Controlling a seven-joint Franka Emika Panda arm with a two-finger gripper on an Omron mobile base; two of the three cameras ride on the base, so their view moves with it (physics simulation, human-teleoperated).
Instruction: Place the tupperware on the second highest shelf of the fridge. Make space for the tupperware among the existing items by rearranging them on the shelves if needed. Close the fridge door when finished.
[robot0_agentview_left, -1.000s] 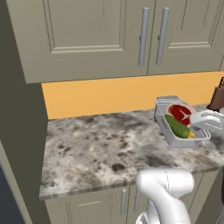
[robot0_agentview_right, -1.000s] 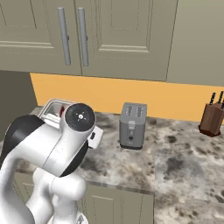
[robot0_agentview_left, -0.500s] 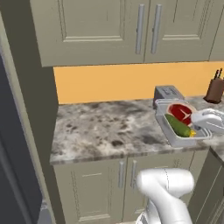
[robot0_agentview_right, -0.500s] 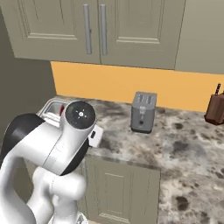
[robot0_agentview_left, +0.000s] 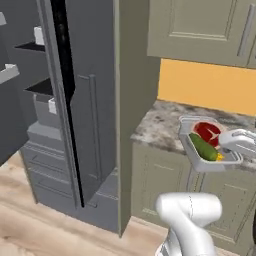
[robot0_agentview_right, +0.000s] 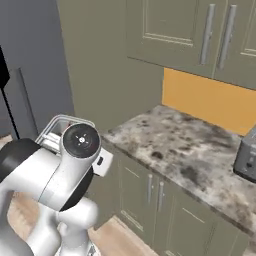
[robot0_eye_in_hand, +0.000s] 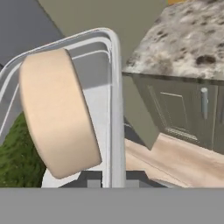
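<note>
End effector level, gripping tupperware

You get flat, even rendered light in all three views, with no clear source and no glare. In the left base view, the fridge interior at upper left goes dark, nearly black along its door edge. Shadows are soft and weak under the counter overhang. Edges look slightly soft and low-resolution. In the hand view, the tupperware looms very close, its contents blurry.
</note>
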